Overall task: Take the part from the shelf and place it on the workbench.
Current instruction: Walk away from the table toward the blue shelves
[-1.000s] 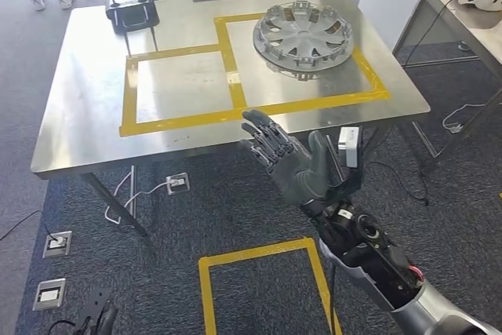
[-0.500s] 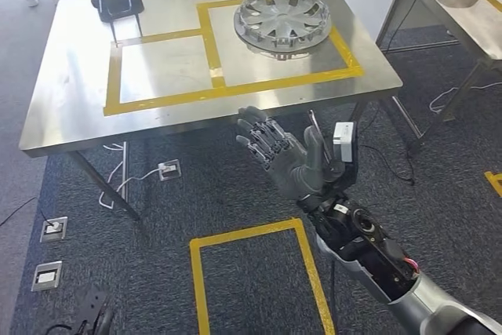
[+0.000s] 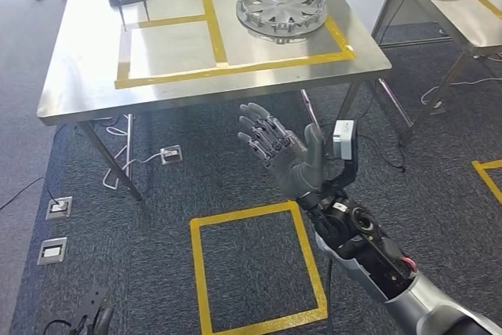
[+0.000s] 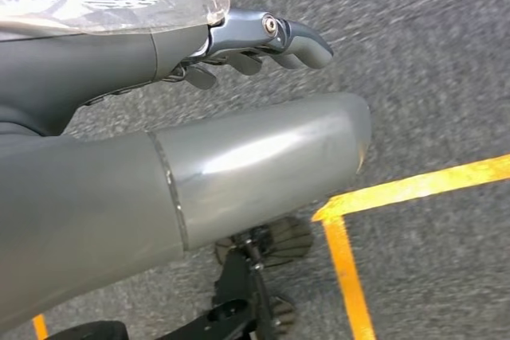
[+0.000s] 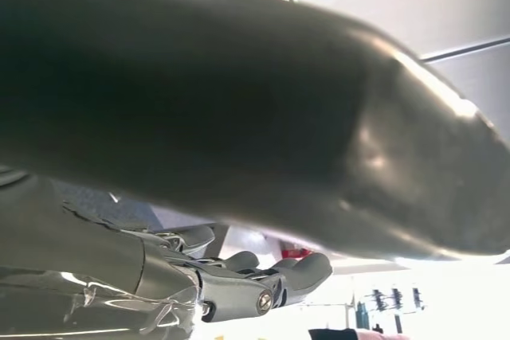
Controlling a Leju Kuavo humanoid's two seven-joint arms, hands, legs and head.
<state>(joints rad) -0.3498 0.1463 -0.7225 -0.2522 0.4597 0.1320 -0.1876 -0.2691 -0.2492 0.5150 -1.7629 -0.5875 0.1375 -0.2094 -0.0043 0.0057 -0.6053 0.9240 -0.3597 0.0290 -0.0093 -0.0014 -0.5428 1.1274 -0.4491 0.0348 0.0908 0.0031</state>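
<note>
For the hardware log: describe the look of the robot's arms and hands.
The right hand has a dark grey palm, thick grey thumb and black ribbed fingers. A small white box sits at the wrist. Behind it come black joints with red wiring, then a silver shell. The left hand shows smooth grey covers.

This looks like a robotics test lab: steel workbenches (image 3: 77, 76) with yellow tape zones (image 3: 225, 64), grey carpet (image 3: 148, 272) with floor sockets (image 3: 59, 208) (cables run loose), and a taped square (image 3: 198, 272) on the floor.

Bare workbench (image 3: 77, 76) left of hubcap (image 3: 281, 9)
</note>
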